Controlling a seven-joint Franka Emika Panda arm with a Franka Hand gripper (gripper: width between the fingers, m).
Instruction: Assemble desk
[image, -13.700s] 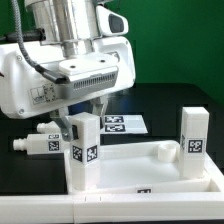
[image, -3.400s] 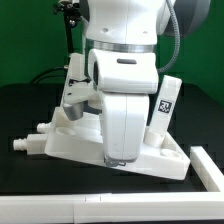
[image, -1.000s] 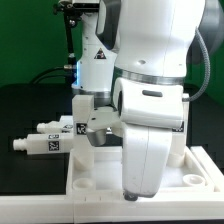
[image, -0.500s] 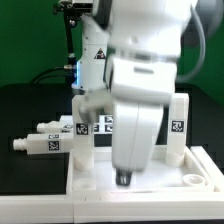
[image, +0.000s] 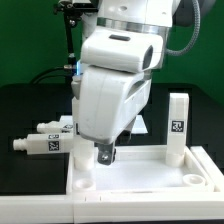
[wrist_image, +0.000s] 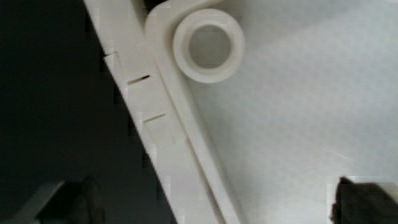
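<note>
Wrist view: smooth white plastic tabletop (wrist_image: 302, 130), raised rim (wrist_image: 166, 130), round corner socket (wrist_image: 210, 45).

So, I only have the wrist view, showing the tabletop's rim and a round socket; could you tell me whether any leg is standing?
Observer: Yes, two legs stand upright at the far edge of the tabletop, on the exterior view's left and right.
Operator: Thank you. Are other legs visible?
Observer: A third leg lies on its side on the black table, off the tabletop on the exterior view's left, with a fourth leg beside it.
Operator: And where is the gripper over the tabletop?
Observer: The gripper hangs over the tabletop's inside, close to the near socket on the exterior view's left.
</note>
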